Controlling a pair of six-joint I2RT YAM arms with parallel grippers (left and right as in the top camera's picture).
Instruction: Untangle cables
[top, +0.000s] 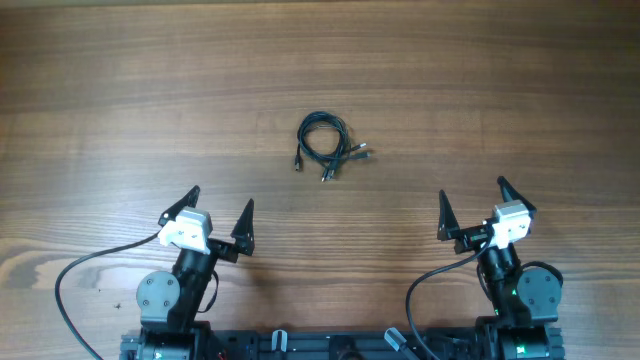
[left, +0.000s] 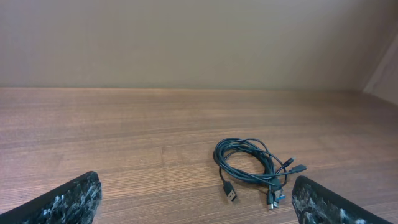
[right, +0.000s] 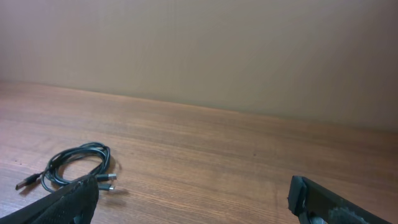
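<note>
The cables (top: 325, 143) lie as one small coil of thin black cords in the middle of the wooden table, with several plug ends sticking out at its near side. The coil shows in the left wrist view (left: 249, 163), ahead and to the right, and in the right wrist view (right: 78, 163), ahead at the far left. My left gripper (top: 220, 212) is open and empty at the near left, well short of the coil. My right gripper (top: 472, 207) is open and empty at the near right, also apart from it.
The wooden table (top: 120, 100) spreads all round the coil. A thick black arm cable (top: 75, 275) loops at the near left by the left arm's base, and another (top: 425, 285) runs by the right arm's base. A plain wall stands behind the table's far edge.
</note>
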